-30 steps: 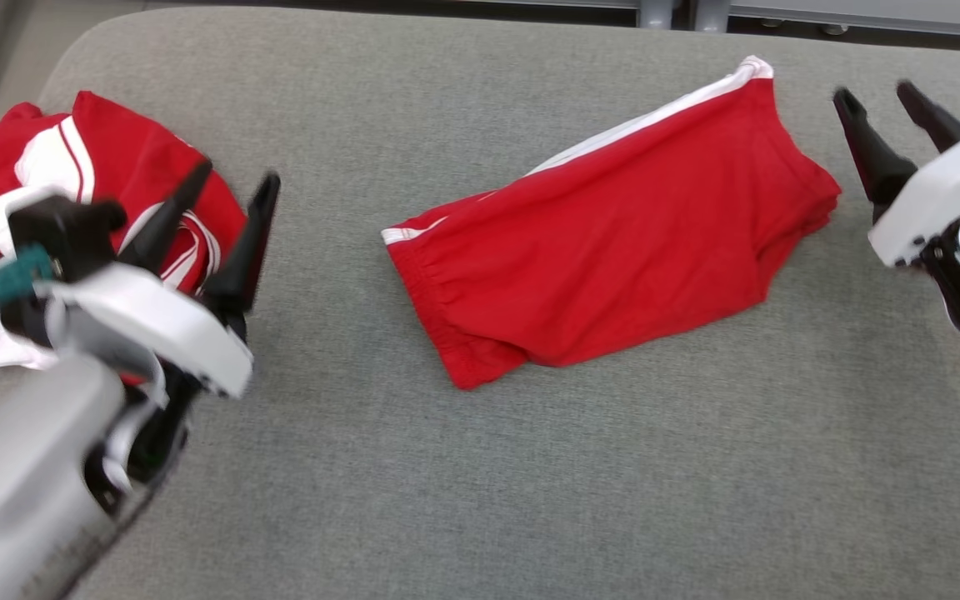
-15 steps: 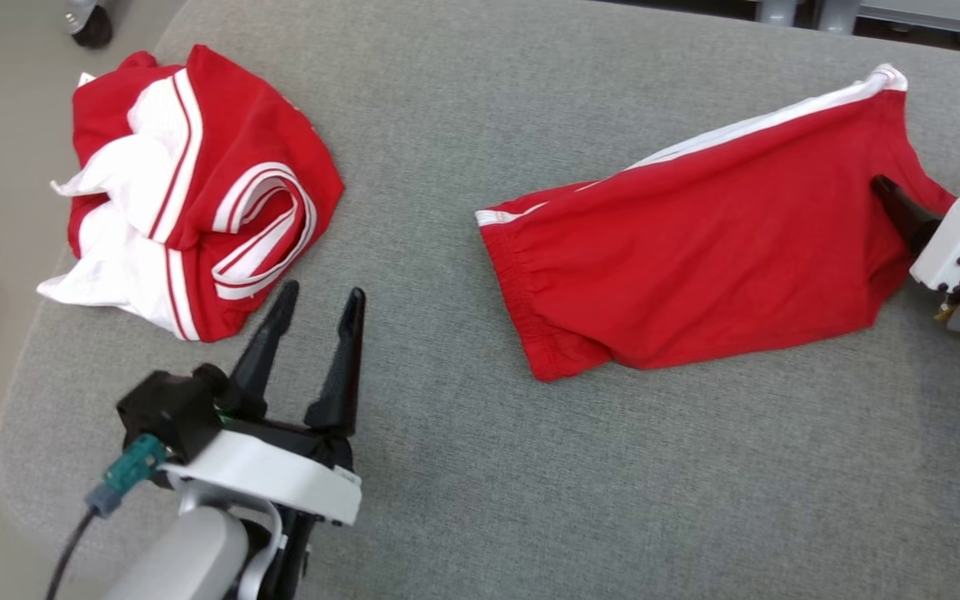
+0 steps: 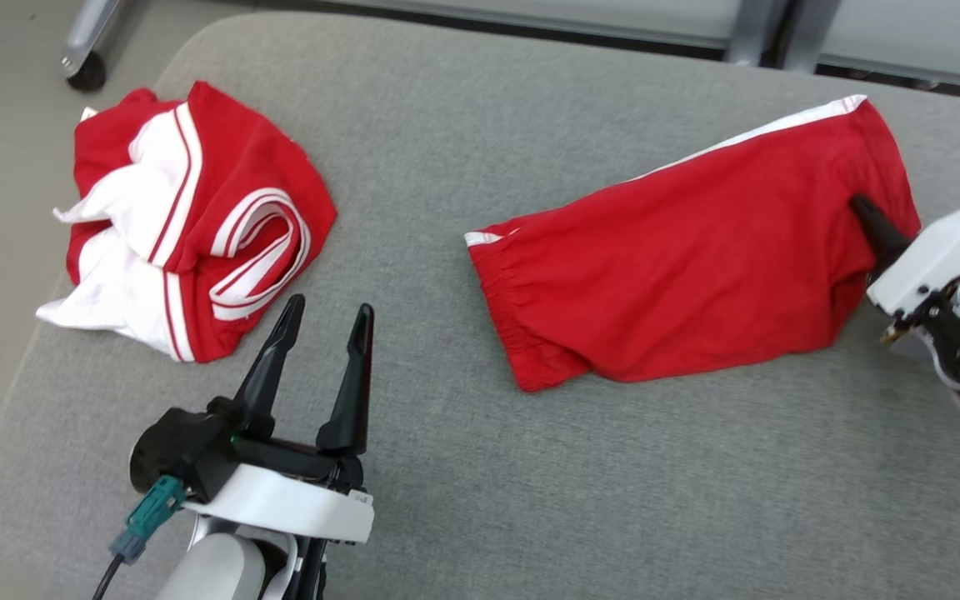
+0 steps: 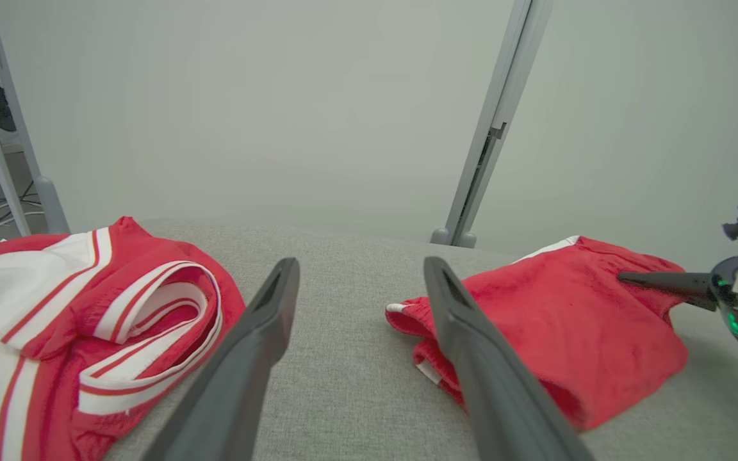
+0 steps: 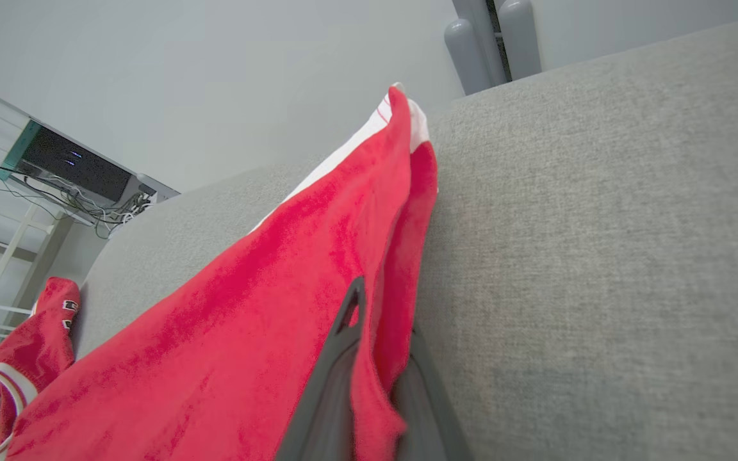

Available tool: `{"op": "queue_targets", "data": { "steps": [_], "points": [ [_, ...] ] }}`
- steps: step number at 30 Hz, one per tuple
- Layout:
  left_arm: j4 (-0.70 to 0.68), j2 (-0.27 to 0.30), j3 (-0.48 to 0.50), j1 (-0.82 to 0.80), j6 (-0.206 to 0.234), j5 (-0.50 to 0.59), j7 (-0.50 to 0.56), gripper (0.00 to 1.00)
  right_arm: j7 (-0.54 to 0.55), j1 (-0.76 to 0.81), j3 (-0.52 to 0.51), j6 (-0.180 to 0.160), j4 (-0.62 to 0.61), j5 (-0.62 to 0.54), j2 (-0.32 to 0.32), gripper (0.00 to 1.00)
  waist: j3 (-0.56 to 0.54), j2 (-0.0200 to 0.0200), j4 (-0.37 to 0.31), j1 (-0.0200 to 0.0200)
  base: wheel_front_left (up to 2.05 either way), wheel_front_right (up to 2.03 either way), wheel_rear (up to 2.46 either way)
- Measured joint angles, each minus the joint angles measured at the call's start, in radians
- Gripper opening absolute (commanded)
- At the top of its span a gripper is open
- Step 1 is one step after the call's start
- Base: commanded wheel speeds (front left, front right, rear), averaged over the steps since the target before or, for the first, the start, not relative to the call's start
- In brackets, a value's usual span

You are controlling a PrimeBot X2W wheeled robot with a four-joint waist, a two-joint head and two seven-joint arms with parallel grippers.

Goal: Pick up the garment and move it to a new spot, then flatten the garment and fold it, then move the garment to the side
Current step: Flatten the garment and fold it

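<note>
The garment, a folded pair of red shorts with a white side stripe, lies at the centre right of the head view. We have the right gripper clenched on its right-hand edge, with red cloth pinched between the two dark fingers in the right wrist view. Our worry is that the bite looks shallow and may take only some of the layers, so on lifting the fold could fall open or the cloth slip out. Dragging it over the grey padded surface could also bunch it. The left gripper hangs released at the lower left, holding nothing, near the red and white garment at the upper left; a careless sweep could snag that one. We read no brand or writing. A small white tab near the waistband in the left wrist view is too small to make out.
</note>
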Motion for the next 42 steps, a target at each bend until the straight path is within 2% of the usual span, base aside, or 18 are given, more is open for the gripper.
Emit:
{"op": "queue_targets", "data": {
  "steps": [5,11,17,23,32,42],
  "points": [
    [0.034,-0.046,0.085,0.052,-0.039,0.045,0.000,1.00,-0.123,0.098,-0.011,0.000,-0.045,0.040,0.010,0.00,-0.051,0.0000,-0.046,0.0000,0.00,0.00,0.00],
    [0.072,-0.090,0.157,0.108,-0.089,0.084,-0.002,1.00,-0.215,0.204,-0.009,0.000,-0.100,0.074,0.003,0.00,-0.110,0.0000,-0.124,0.0000,0.00,0.00,0.00],
    [0.103,-0.114,0.184,0.128,-0.129,0.114,-0.002,1.00,-0.251,0.281,-0.009,0.000,-0.104,0.107,-0.039,0.00,-0.162,0.0000,-0.194,0.0000,0.00,0.00,0.00],
    [0.121,-0.125,0.197,0.138,-0.150,0.135,-0.002,1.00,-0.279,0.297,-0.006,0.000,-0.109,0.101,-0.065,0.00,-0.188,0.0000,-0.229,0.0000,0.00,0.00,0.00],
    [0.152,-0.141,0.204,0.139,-0.166,0.146,-0.002,1.00,-0.296,0.243,0.061,0.000,-0.127,0.025,-0.057,0.00,-0.197,0.0000,-0.196,0.0000,0.00,0.00,0.00],
    [0.164,-0.148,0.202,0.140,-0.171,0.143,-0.002,1.00,-0.220,0.152,0.211,0.000,-0.152,-0.071,0.043,0.00,-0.200,0.0000,-0.099,0.0000,0.00,0.00,0.00]
  ]
}}
